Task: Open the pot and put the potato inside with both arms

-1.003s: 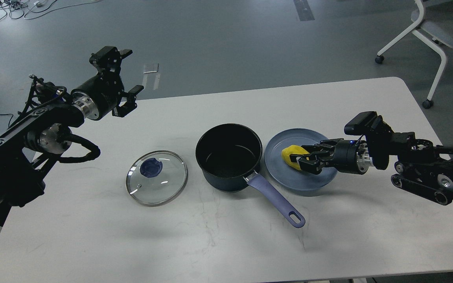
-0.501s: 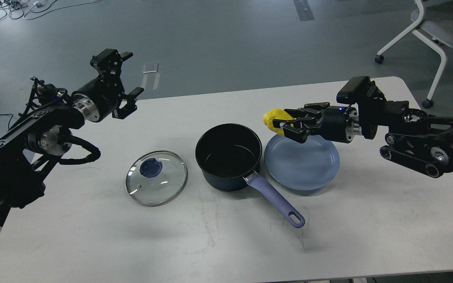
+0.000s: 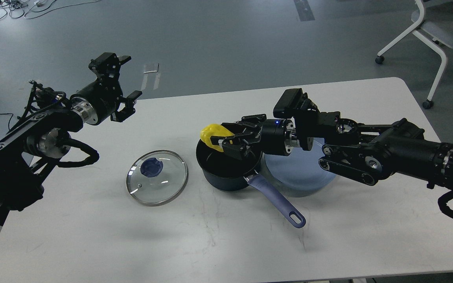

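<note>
The dark pot (image 3: 226, 173) with a purple handle (image 3: 277, 200) stands open at the table's middle. Its glass lid (image 3: 157, 177) with a blue knob lies flat on the table to the left of it. My right gripper (image 3: 223, 142) is shut on the yellow potato (image 3: 212, 133) and holds it above the pot's left rim. My left gripper (image 3: 126, 80) is open and empty, raised above the table's far left edge, well away from the lid.
A blue plate (image 3: 301, 173) lies right of the pot, partly under my right arm. The white table (image 3: 226, 243) has bare surface in front. A white chair (image 3: 427, 31) stands on the floor at the far right.
My right gripper lifted the potato off the blue plate and carried it left, to above the pot. The left arm has barely moved.
</note>
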Robot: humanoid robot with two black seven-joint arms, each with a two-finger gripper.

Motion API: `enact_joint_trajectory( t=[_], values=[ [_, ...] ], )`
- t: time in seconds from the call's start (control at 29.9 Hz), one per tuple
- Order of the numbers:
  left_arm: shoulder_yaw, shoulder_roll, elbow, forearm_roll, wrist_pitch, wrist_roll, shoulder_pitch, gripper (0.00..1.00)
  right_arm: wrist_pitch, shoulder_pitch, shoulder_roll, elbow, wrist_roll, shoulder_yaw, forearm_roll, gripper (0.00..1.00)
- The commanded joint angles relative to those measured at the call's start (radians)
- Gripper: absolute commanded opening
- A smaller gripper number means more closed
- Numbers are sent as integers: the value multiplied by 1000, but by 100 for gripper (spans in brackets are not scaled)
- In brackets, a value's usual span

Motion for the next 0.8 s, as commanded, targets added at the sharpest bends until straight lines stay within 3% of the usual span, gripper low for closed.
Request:
enact_joint_trajectory(
  t=[0.0,0.23,0.33,0.43,0.5,0.57,0.7,0.77],
  values=[
    [-2,0,0,0,-2,0,1,98,1,-8,-14,1,-2,-6,2,100],
    [-11,-3,0,-2,-3,2,1,98,-2,-4,-82,10,-5,17,114,100],
    [-21,-5,0,-17,-11,6,0,98,3,-2,-88,31,-51,158,397,100],
    [-50,-8,-2,-19,-15,8,1,98,73,-1,-105,125,-144,271,788,100],
    [-97,-13,-6,-20,-22,-1,13,98,240,-5,-184,194,-273,365,1102,100],
    [-160,-13,-28,-35,-66,2,48,98,325,-25,-201,193,-330,483,1204,100],
    [-257,-14,-78,-58,-135,13,131,98,431,-119,-208,180,-391,630,1347,100],
    [-283,-20,-101,-62,-146,5,171,98,480,-172,-209,170,-452,678,1459,100]
  ],
)
